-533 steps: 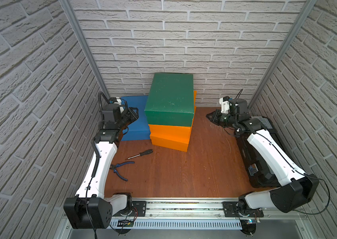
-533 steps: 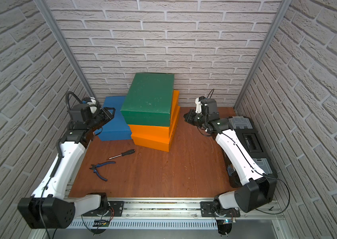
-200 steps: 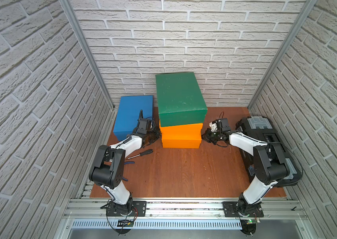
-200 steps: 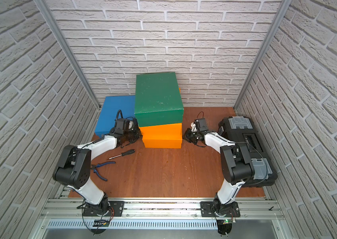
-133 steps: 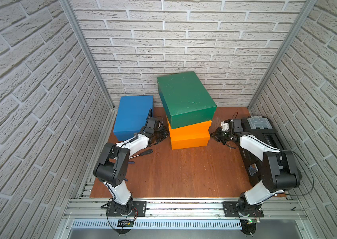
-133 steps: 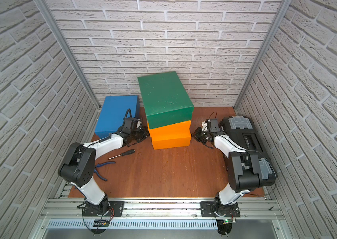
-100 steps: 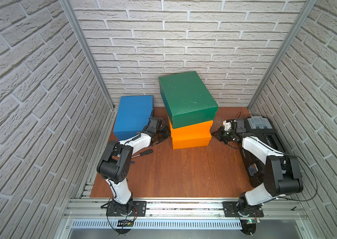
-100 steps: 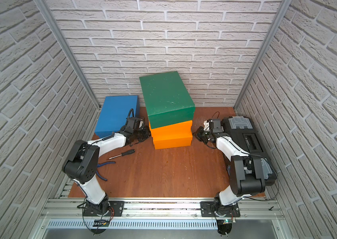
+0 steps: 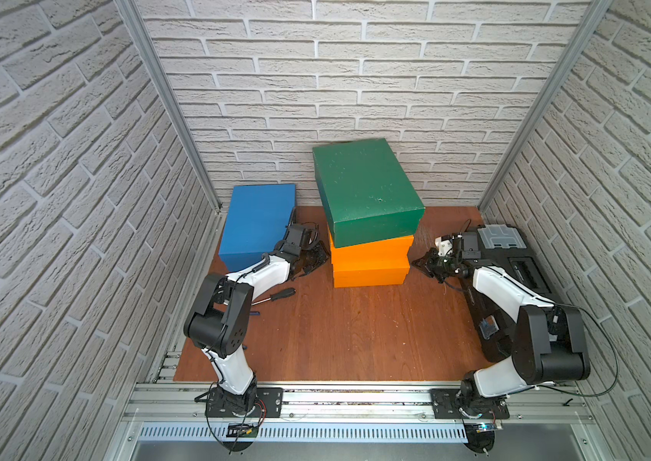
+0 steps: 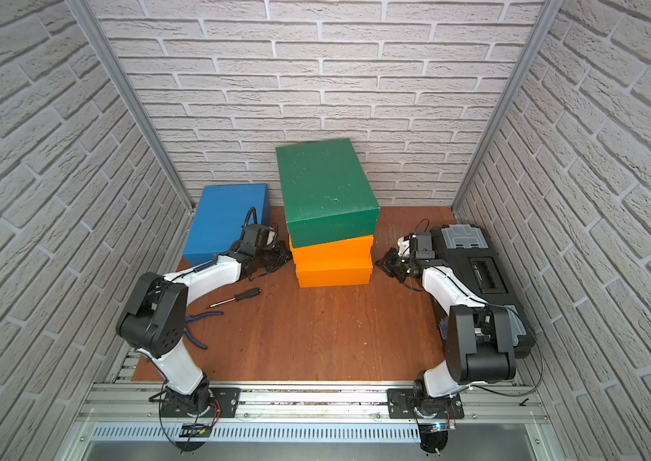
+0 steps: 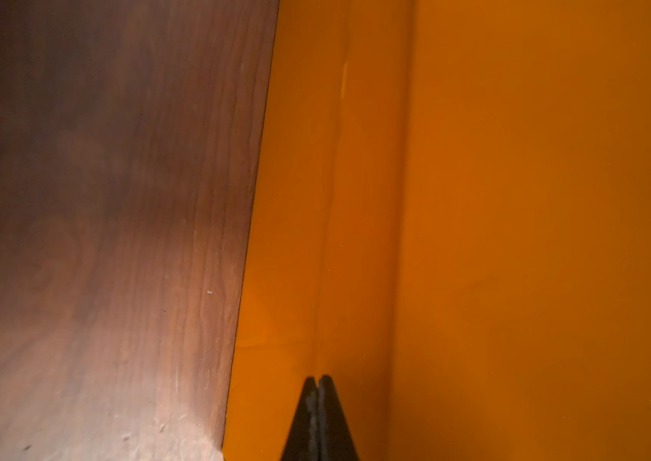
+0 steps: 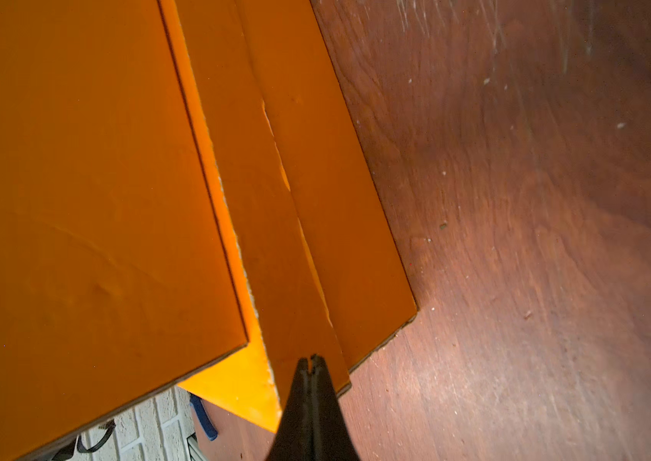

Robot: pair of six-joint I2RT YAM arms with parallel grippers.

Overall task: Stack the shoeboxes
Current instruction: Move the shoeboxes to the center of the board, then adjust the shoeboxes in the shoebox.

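Observation:
Three shoeboxes stand stacked at the back middle: a dark green shoebox [image 9: 364, 191] [image 10: 324, 187] lies slightly askew on an upper orange shoebox [image 9: 372, 247] [image 10: 332, 247], which rests on a lower orange shoebox [image 9: 370, 273] [image 10: 334, 273]. A blue shoebox [image 9: 258, 219] [image 10: 224, 215] lies alone at the back left. My left gripper [image 9: 322, 255] [image 11: 318, 379] is shut, its tips against the stack's left side, low down. My right gripper [image 9: 415, 263] [image 12: 312, 358] is shut, tips against the lower orange box's right side near its front corner.
A black toolbox [image 9: 515, 255] lies along the right wall behind my right arm. A screwdriver [image 10: 236, 297] and blue-handled pliers [image 10: 196, 327] lie on the wooden floor at the left. Brick walls close in the back and both sides.
Both arms have come down from raised poses to the stack's sides. The stack has slid right and turned, its lowest box now squarer to the rail. Both grippers are still moving.

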